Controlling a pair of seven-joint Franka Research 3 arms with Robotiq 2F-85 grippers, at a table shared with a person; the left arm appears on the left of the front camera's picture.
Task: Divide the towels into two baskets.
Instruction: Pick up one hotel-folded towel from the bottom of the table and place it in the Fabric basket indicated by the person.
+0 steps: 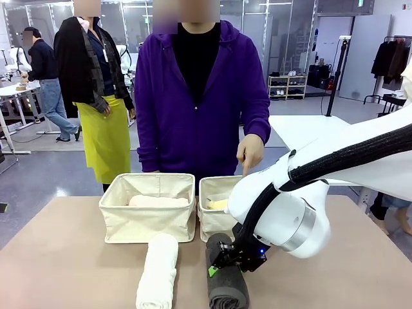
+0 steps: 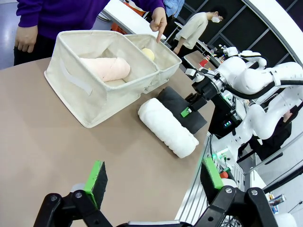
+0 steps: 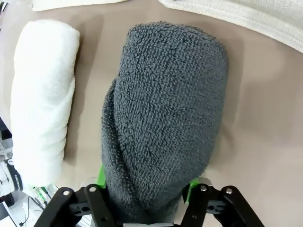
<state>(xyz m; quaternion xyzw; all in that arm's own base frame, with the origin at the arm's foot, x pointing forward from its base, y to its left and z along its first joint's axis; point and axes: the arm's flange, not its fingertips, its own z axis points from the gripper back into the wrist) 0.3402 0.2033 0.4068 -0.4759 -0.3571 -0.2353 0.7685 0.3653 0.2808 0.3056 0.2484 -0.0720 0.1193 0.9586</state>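
Dark grey towel (image 3: pixel 163 118): rolled terry cylinder with coarse loops, lying on the bench (image 1: pixel 64 257) near the right basket (image 1: pixel 215 222).
Right tool (image 3: pixel 145 184): closing across the roll, green pads at both sides.
White towel (image 1: pixel 158 270): parallel, just beside the grey roll.
Left tool (image 2: pixel 154 177): jaws wide, empty.
Hidden: the front view's frame edge cuts off the roll's near end.
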